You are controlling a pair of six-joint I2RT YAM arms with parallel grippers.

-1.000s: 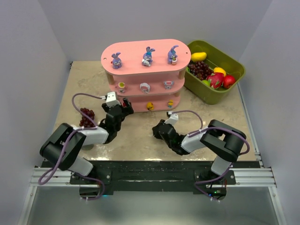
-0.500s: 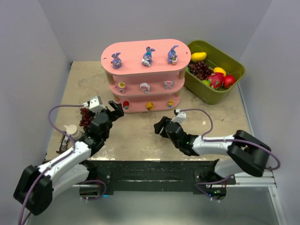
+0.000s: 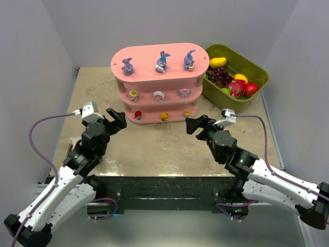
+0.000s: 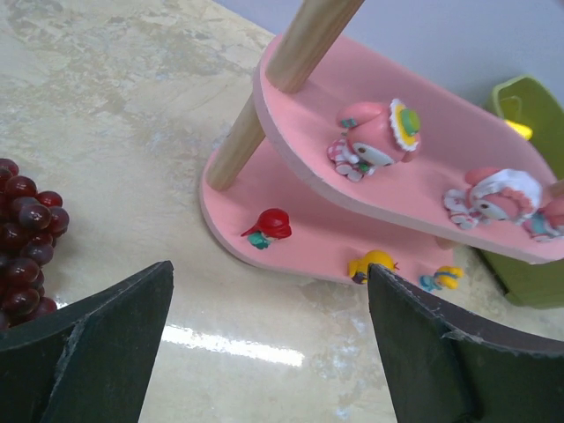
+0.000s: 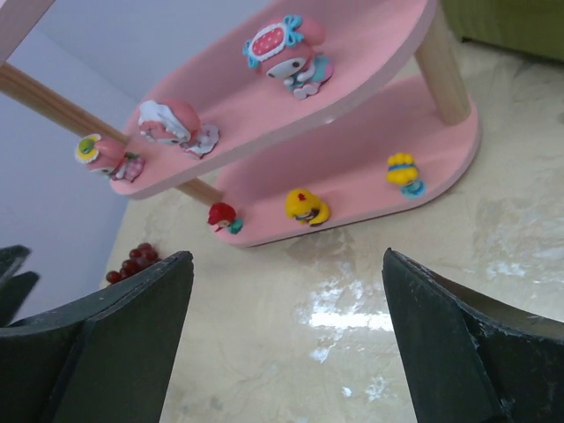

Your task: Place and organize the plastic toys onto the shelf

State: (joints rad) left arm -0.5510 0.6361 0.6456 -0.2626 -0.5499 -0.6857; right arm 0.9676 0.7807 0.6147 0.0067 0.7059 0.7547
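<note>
The pink shelf [image 3: 149, 55] stands at the table's back centre. Three purple-blue bunnies [image 3: 163, 62] stand on its top board, three pink-and-white toys [image 4: 374, 137] [image 5: 286, 48] on the middle board, and a red toy [image 4: 269, 226] [image 5: 222, 216], a yellow one [image 4: 370, 264] [image 5: 306, 205] and a yellow-blue one [image 5: 403, 172] on the bottom board. My left gripper [image 3: 117, 117] [image 4: 269, 269] hovers open and empty, off the shelf's left front. Off its right front, my right gripper [image 3: 194, 124] [image 5: 286, 256] is open too, holding nothing.
An olive-green bin [image 3: 257, 69] with fake fruit sits right of the shelf. A dark red grape bunch [image 4: 22, 238] [image 5: 130, 263] lies on the table left of the shelf, near my left gripper. Grey walls close in the table on three sides.
The right gripper has opened and swung right, up toward the shelf's right front. The left gripper has drawn back leftward from the shelf's lower left end, staying open.
</note>
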